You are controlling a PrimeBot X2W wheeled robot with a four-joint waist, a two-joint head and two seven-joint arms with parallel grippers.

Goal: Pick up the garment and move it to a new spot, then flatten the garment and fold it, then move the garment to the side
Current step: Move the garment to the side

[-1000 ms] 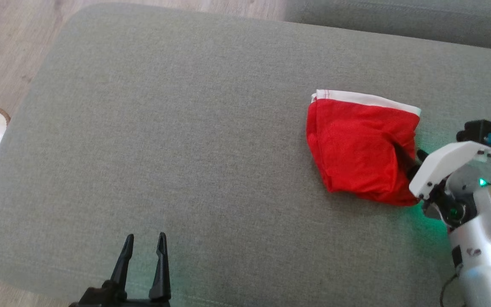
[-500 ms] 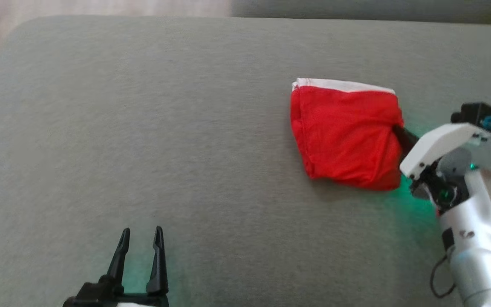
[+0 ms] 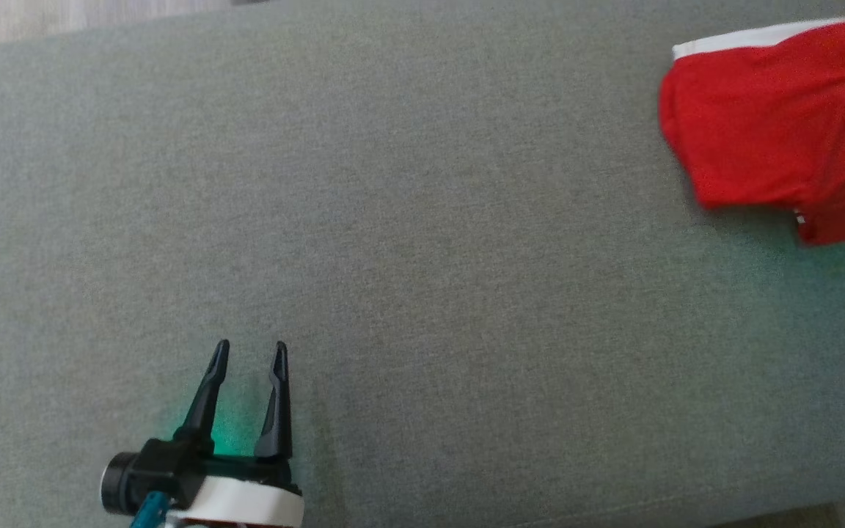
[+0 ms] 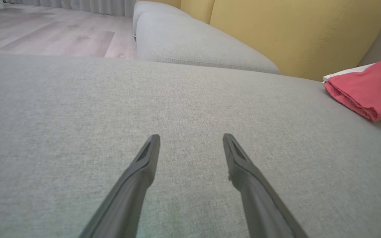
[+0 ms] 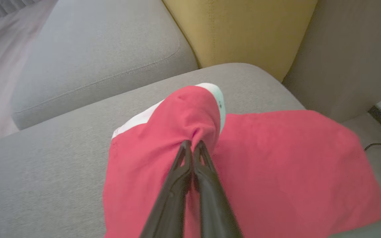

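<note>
The garment (image 3: 767, 125) is red with a white band along one edge; it hangs lifted at the far right of the head view, above the grey cushion (image 3: 393, 220). In the right wrist view my right gripper (image 5: 193, 144) is shut on a pinched fold of the garment (image 5: 276, 172), and a separate red cloth lies spread to the right. My left gripper (image 3: 248, 350) stands open over bare cushion at the lower left, far from the cloth. The left wrist view shows my left gripper (image 4: 191, 138) with the garment (image 4: 369, 89) at its right edge.
A second grey cushion (image 4: 190, 43) lies beyond the one I work on, with a yellow backrest (image 4: 293, 33) behind it. Wooden floor (image 4: 45, 33) shows past the cushion's far edge. A dark cable (image 5: 380, 144) lies on the floor at the right.
My right gripper has shut on the garment's right side and lifted it, and the cloth stays folded. The head camera has swung, shifting the whole picture. The left gripper stays open.
</note>
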